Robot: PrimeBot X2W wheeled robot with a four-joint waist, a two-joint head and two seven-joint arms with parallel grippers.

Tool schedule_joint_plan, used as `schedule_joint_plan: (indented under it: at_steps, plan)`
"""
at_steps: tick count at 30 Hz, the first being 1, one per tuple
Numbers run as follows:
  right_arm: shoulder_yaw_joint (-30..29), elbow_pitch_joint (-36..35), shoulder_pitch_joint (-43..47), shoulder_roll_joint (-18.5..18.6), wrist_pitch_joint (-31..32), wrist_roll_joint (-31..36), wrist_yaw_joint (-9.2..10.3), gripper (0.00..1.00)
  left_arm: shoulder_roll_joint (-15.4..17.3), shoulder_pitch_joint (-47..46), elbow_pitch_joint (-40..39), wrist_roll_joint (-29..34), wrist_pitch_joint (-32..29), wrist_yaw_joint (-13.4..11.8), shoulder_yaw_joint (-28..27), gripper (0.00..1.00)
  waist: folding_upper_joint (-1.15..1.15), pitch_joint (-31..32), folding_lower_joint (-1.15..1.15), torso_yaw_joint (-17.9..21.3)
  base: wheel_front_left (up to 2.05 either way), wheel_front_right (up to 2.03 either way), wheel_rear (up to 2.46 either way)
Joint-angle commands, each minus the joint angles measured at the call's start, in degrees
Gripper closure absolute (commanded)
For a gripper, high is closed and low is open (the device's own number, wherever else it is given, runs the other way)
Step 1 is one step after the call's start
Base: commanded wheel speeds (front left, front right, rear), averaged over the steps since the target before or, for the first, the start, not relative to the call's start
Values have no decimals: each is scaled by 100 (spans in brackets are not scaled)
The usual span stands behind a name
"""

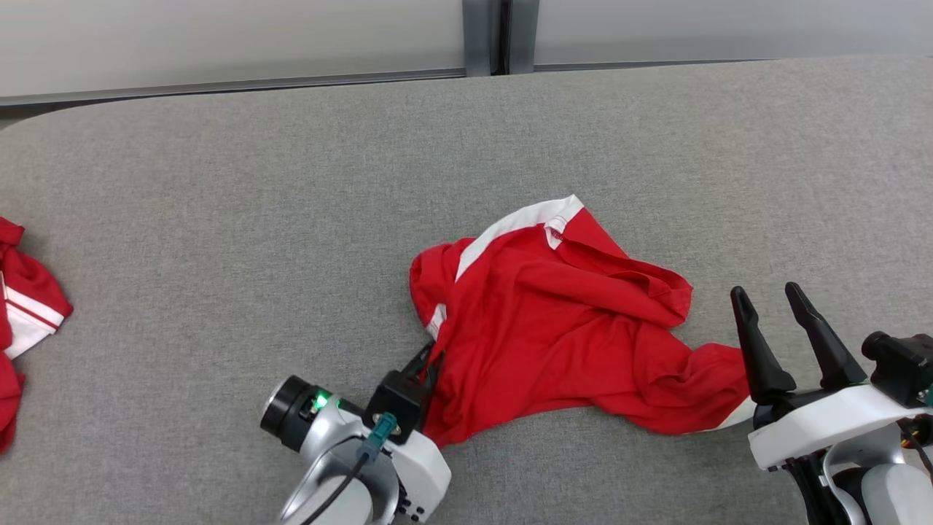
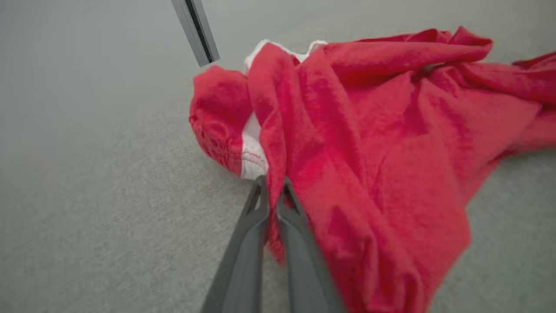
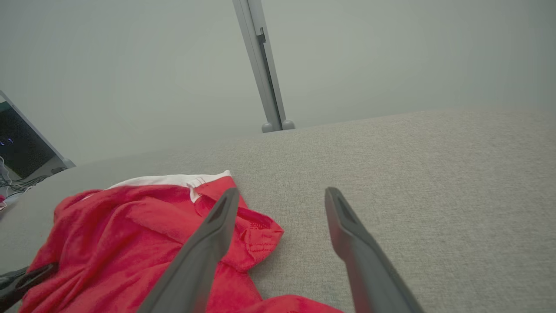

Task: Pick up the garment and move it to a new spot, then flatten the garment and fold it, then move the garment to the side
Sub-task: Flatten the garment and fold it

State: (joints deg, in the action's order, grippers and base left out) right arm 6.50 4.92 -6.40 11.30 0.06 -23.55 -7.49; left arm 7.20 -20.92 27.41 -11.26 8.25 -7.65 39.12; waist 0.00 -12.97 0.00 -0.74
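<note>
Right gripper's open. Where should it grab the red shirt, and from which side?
Probably the bunched corner of the shirt nearest the right gripper, approached from the right, low over the table. It's raised in folds there, opposite the edge the left gripper pinches.

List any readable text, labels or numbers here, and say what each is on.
No legible text.
Small patch by the white collar of the red garment: marks too small to read.
Dark screen: blurred, unreadable.
</note>
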Motion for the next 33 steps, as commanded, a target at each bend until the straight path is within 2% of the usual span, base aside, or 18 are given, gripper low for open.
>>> schedule_joint_plan:
  at_steps: [1, 6, 7, 8, 9, 14, 22, 29, 33]
  plan:
    - [-12, -14, -27, 16, 50, 39, 0, 0, 45, 126, -23, 72, -47, -64, 76, 100, 0, -27, 0, -32, 0, 0, 0]
    - [-28, -21, -27, 8, 61, 60, 0, 0, -8, 317, 43, 119, -93, -89, 244, 100, 0, -24, 0, -48, 0, 0, 0]
    - [-46, -20, -16, 3, 66, 56, 0, 0, -21, 325, 59, 139, -101, -95, 285, 72, 0, -22, 0, -58, 0, 0, 0]
    - [-64, -16, -4, -3, 69, 56, 0, 0, -42, 342, 40, 124, -42, -109, 307, 18, 0, -14, 0, -67, 0, 0, 0]
    - [-83, -15, 6, -9, 73, 61, 0, 0, -72, 359, -1, 104, 33, -113, 320, 0, 0, -7, 0, -73, 0, 0, 0]
    - [-173, -42, 42, -22, 85, 124, 0, 0, -135, 397, -458, -73, 494, -155, 175, 0, 0, 64, 0, -97, 0, 0, 0]
    - [-303, -144, 95, -42, 126, 260, 0, 0, -31, 505, -1451, -413, 679, -362, -446, 0, 0, 237, 0, -124, 0, 0, 0]
    - [-339, -231, 196, -45, 189, 381, 0, 0, 274, 495, -1781, -878, 689, -496, -1253, 0, 0, 366, 0, -165, 0, 0, 0]
    - [-317, -255, 254, -30, 234, 407, 0, 0, 519, 535, -1730, -1246, 693, -370, -1692, 0, 0, 426, 0, -181, 0, 0, 0]
